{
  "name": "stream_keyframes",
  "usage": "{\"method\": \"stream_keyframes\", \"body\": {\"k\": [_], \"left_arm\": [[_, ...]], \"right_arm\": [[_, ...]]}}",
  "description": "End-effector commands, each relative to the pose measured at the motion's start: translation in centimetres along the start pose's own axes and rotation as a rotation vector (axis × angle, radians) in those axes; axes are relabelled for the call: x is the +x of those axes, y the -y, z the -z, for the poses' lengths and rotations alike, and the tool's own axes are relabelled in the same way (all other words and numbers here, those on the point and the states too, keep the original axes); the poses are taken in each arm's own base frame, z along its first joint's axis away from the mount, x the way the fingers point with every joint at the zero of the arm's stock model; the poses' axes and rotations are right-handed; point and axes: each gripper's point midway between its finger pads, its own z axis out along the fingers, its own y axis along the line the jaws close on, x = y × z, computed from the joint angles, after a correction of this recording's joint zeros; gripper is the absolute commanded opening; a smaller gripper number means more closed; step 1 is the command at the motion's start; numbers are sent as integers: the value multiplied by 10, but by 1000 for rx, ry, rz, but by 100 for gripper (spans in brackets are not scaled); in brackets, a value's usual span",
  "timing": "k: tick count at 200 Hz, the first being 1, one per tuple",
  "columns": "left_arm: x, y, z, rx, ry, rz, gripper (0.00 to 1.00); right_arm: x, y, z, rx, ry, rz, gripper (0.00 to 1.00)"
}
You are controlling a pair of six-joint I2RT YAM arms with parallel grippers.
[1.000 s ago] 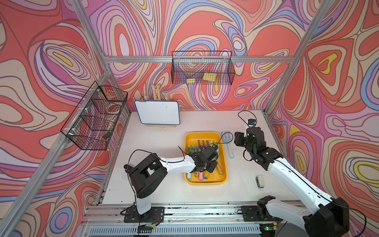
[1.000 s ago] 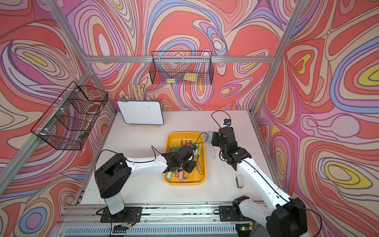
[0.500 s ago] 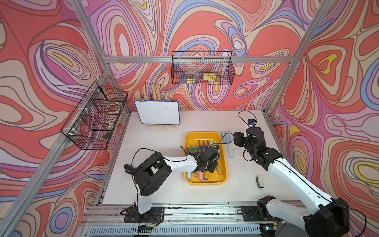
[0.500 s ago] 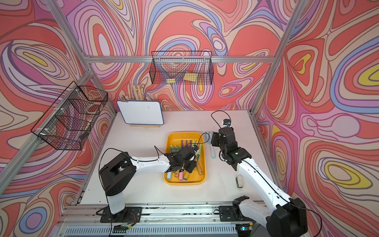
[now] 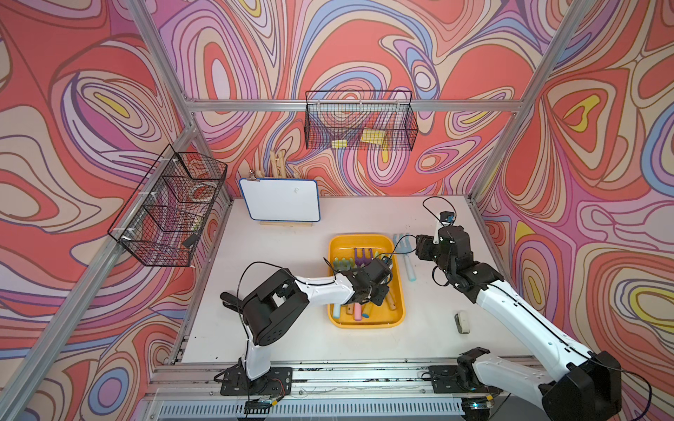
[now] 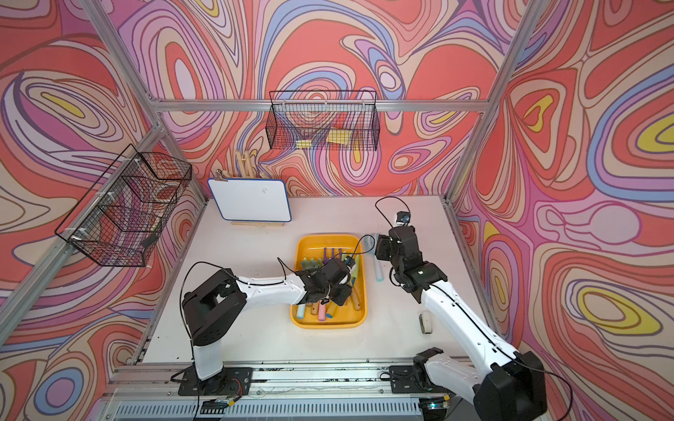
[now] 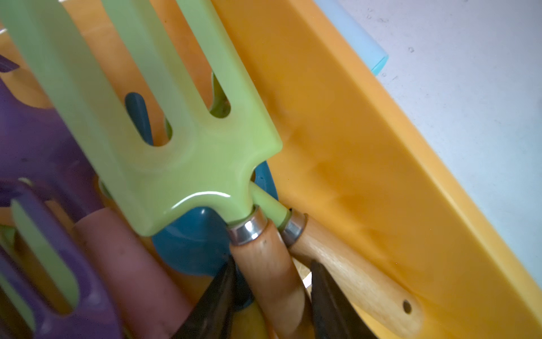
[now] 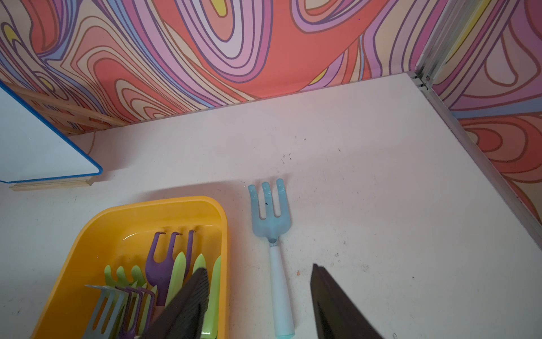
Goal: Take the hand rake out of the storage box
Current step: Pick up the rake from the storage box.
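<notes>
I am clenching my left fingers [image 5: 377, 289] around the wooden handle [image 7: 269, 276] of the pale green hand rake [image 7: 164, 158], just behind its metal collar (one finger on each side, the outer one wedged against a second wooden handle [image 7: 352, 281]). The rake is lying inside the storage box [image 5: 364, 323], along the wall on my right side. Its flat tines are pointing toward the far end and its head is sitting over a dark blue tool [image 7: 190, 243]. A purple rake [image 8: 165, 264] and a pink handle [image 7: 129, 264] are lying beside it in the box.

Just outside that wall a light blue rake [image 8: 271, 218] is lying on the desk [image 5: 284, 328], not touching the box. My right fingers [image 5: 422, 248] are hovering high over it, spread apart and holding nothing.

Compared with a second ago, my left arm's elbow block has swung a little nearer the box. My right arm and the blue rake are staying where they were.

Further out, a whiteboard [image 5: 281, 198] is leaning at the back of the desk. A small grey block [image 5: 462, 322] is lying near my right arm.
</notes>
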Motion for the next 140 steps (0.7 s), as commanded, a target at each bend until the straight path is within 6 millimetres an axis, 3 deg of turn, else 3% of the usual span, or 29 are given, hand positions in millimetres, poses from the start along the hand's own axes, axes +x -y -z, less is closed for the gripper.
{"method": "stream_keyframes", "body": {"k": [1, 64, 140], "left_arm": [[8, 0, -5, -12, -34, -3, 36], [0, -9, 12, -60, 5, -32, 12], [-14, -17, 42, -102, 84, -44, 12]], "right_arm": [[-2, -2, 3, -15, 18, -6, 61], [-1, -4, 2, -25, 12, -6, 61], [1, -5, -1, -27, 5, -1, 61]]}}
